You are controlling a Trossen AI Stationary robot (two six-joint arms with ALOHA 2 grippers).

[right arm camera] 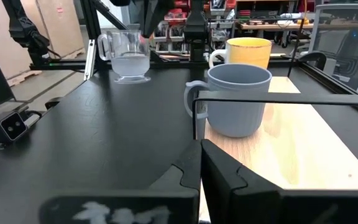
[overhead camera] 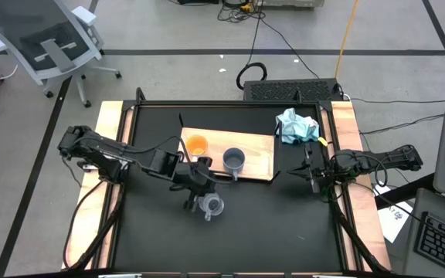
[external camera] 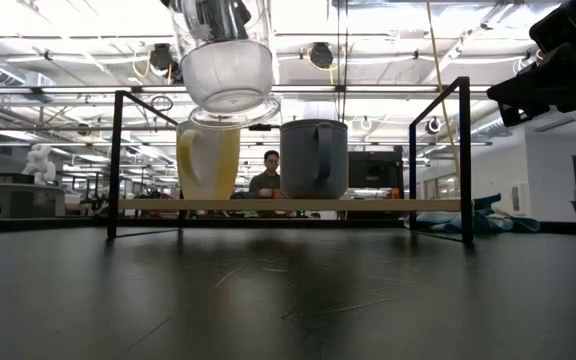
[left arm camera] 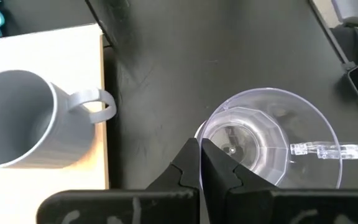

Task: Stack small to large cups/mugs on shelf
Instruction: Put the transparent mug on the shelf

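The high view looks straight down on the whole bench [overhead camera: 230, 232] from well above. The low view sits at bench height, facing level across it into the room. The left wrist view looks steeply down, close over the clear glass cup [left arm camera: 269, 140]. The right wrist view faces low along the bench. All four share the blue-grey mug [right arm camera: 236, 99] on the shelf [overhead camera: 253, 158].

Two mugs [overhead camera: 215, 152] on shelf [overhead camera: 257, 158]

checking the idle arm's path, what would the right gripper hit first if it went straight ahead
Most likely the shelf's black metal end frame, straight ahead of the shut right gripper; its height relative to the frame is unclear.
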